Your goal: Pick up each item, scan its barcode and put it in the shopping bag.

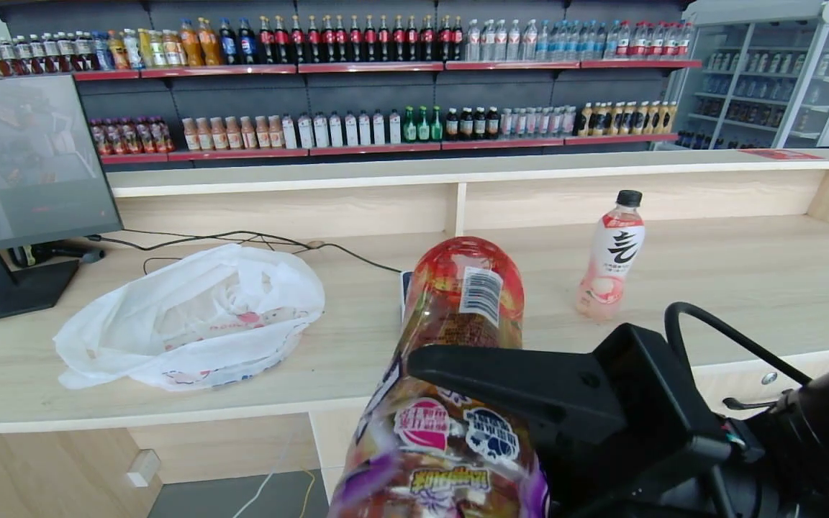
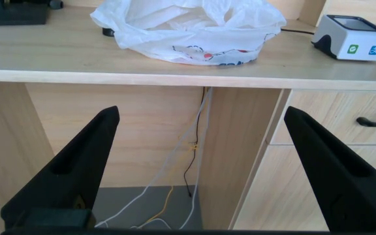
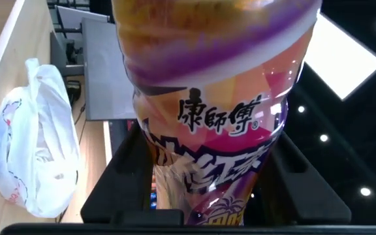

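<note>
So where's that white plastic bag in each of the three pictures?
Head view: the bag lies on the left part of the counter, near the monitor.
Left wrist view: the bag sits on the counter above the open left gripper, beside the scanner.
Right wrist view: the bag lies on the counter, beside the held bottle.
Shared landmark: the wooden counter under it.
</note>
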Robot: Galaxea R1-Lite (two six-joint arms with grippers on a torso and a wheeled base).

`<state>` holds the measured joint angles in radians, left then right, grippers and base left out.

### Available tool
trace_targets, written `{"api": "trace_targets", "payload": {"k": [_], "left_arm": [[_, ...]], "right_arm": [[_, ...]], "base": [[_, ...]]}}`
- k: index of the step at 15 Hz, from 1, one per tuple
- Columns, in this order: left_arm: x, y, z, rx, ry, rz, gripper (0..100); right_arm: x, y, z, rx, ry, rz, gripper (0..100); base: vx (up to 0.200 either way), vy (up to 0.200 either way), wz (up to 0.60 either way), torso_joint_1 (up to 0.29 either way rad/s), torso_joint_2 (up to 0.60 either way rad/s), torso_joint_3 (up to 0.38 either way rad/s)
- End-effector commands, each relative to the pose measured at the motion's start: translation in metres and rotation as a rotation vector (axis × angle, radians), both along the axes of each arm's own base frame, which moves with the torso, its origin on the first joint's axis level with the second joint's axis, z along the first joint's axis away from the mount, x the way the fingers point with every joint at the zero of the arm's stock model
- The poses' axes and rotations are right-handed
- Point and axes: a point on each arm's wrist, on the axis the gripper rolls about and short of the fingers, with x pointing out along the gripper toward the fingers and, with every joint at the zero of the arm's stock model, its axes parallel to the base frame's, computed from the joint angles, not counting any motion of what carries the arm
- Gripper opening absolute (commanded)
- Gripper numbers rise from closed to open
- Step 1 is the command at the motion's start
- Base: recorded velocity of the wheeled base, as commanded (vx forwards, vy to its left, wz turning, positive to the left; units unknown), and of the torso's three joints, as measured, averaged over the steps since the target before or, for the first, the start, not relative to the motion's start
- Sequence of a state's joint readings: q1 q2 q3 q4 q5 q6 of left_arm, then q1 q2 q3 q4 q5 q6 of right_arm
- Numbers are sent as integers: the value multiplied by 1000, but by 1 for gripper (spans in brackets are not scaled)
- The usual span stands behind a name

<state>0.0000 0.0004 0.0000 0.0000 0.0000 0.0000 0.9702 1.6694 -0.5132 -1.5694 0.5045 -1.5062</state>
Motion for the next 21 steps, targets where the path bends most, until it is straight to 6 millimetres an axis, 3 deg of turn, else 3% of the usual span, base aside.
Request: {"api": "trace_targets", "payload": {"k": [1,6,10,21], "left_arm": [[0,0,0,0,0,0,100],[0,0,0,0,0,0,100],[0,0,0,0,0,0,100],[0,0,0,0,0,0,100]], "right_arm": [[-4,-1,4,14,-20,3,0],[-5,-2,10,33,-78,-12,0],[-19,11,10,51,-102,-49,0],[-22,12,11,59,-130,-111,0]], "base": [[0,0,0,0,0,0],[0,0,0,0,0,0],[0,0,0,0,0,0],[0,0,0,0,0,0]]}}
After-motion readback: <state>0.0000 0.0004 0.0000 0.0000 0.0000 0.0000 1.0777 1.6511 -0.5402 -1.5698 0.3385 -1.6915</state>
